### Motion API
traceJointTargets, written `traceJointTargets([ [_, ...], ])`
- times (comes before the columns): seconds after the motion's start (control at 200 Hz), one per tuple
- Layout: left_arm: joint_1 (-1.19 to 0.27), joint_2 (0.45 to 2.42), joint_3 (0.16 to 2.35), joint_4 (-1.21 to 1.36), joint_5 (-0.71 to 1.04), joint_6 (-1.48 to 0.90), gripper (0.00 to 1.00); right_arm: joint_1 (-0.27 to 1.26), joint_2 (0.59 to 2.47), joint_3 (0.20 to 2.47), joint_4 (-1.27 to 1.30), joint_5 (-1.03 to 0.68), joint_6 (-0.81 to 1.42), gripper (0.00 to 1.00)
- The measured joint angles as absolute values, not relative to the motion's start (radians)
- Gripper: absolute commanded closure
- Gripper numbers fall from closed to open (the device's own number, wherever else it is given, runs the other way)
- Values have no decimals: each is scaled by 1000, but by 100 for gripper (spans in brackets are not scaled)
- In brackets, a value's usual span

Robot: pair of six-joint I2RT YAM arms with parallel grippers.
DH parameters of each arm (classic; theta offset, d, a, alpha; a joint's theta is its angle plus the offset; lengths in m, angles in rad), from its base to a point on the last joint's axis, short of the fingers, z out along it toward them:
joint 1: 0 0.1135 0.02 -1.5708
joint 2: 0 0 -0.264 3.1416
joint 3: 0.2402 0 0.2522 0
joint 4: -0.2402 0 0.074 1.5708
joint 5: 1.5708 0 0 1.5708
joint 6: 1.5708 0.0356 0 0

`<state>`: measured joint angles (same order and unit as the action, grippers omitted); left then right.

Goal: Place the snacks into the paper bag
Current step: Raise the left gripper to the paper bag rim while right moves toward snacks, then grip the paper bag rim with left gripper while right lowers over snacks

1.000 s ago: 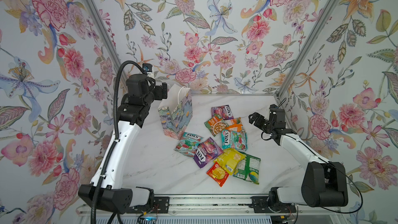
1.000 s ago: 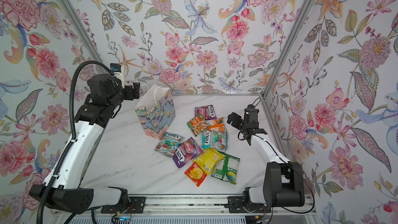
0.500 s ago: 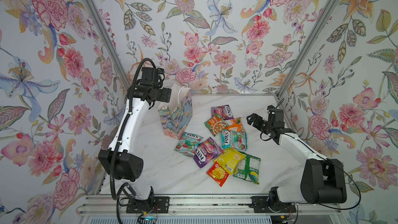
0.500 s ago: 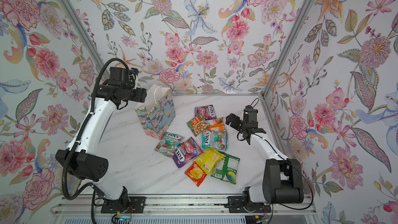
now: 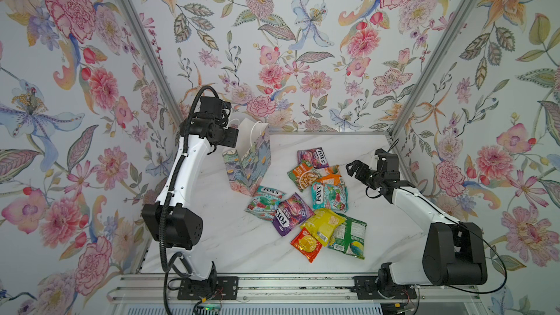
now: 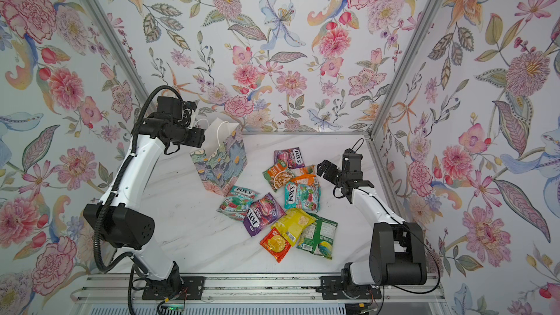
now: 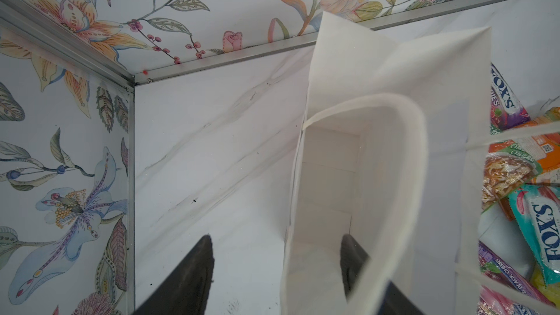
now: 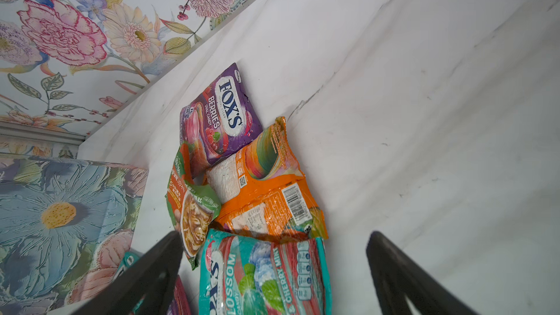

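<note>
- The left tool (image 7: 276, 237) has its jaws partly apart: one finger is inside the mouth of the paper bag (image 5: 248, 165) and one is outside, neither pinching.
- The paper bag stands upright on the tabletop (image 5: 218, 237), left of centre in both top views.
- The snacks (image 5: 315, 204) lie heaped at centre, beside it.
- The right tool (image 5: 354, 169), at centre-right, is wide and empty.

The snacks (image 5: 328, 196) are gleaming as glossy, crinkled plastic film. The paper bag (image 5: 248, 165) is showing matt paper, brush-textured print outside and smooth white inside. The bench (image 5: 230, 231) is looking smooth, marble-patterned white. The rails (image 5: 288, 290) along its edge are showing brushed metal.
</note>
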<state>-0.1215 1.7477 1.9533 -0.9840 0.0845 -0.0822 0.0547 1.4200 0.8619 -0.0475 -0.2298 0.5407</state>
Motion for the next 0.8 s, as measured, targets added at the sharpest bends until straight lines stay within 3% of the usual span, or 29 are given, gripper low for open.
traceJointTargets([
  [0.385,-107,1786,1950,-984,103,-74,46,55,1439,862,-36,-252,559,3],
  [0.801,-107,1800,1926,-986,125,-73,75,55,1439,862,-33,-255,566,4],
])
